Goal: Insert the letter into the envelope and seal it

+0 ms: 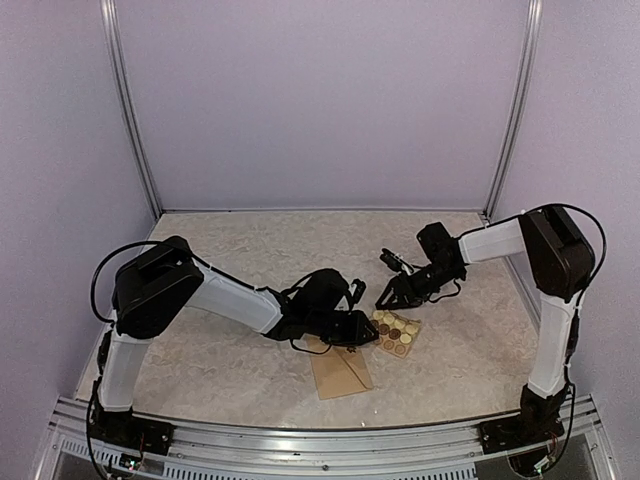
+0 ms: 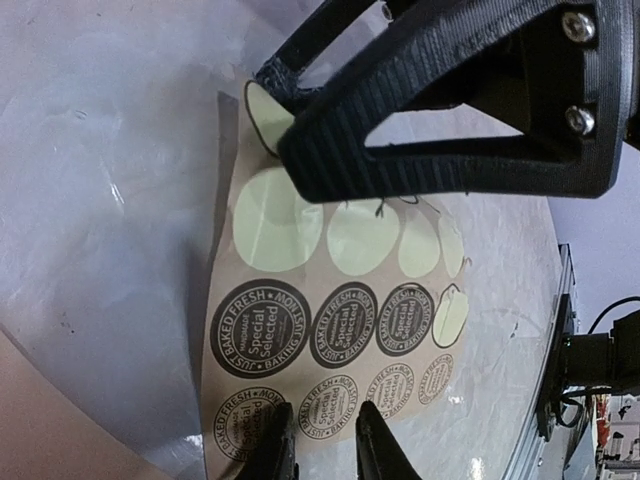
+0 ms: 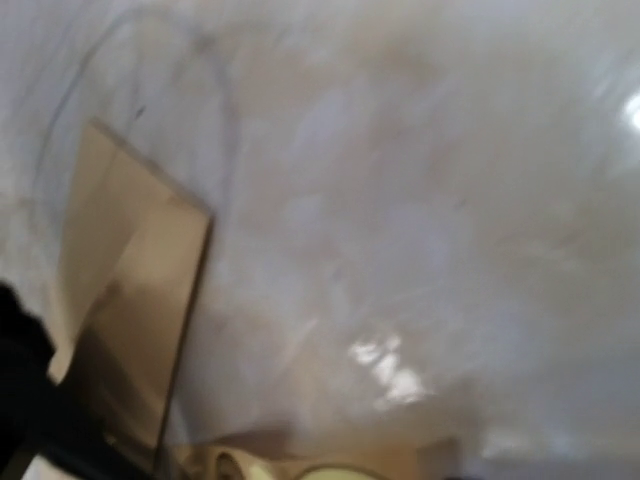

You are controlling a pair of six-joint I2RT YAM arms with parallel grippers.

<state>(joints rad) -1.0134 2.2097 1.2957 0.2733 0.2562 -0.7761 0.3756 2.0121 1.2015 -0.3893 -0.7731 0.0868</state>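
A brown envelope (image 1: 340, 370) lies flat near the front of the table, also seen blurred in the right wrist view (image 3: 130, 290). The letter shows in no view. A tan sticker card (image 1: 396, 334) with round brown and pale stickers (image 2: 262, 327) lies just right of the envelope. My left gripper (image 2: 322, 442) rests on the card's near edge, its two fingers a narrow gap apart, astride a printed sticker. My right gripper (image 1: 383, 300) comes down on the card's far end; its tips (image 2: 278, 110) stand slightly apart around a pale, dark-rimmed sticker (image 2: 260, 118).
The marbled tabletop (image 1: 230, 250) is walled by lilac panels at the back and sides. Both arms reach inward and meet above the card, the left arm's black wrist (image 1: 325, 305) close beside the right fingers. A metal rail (image 1: 300, 440) runs along the front edge.
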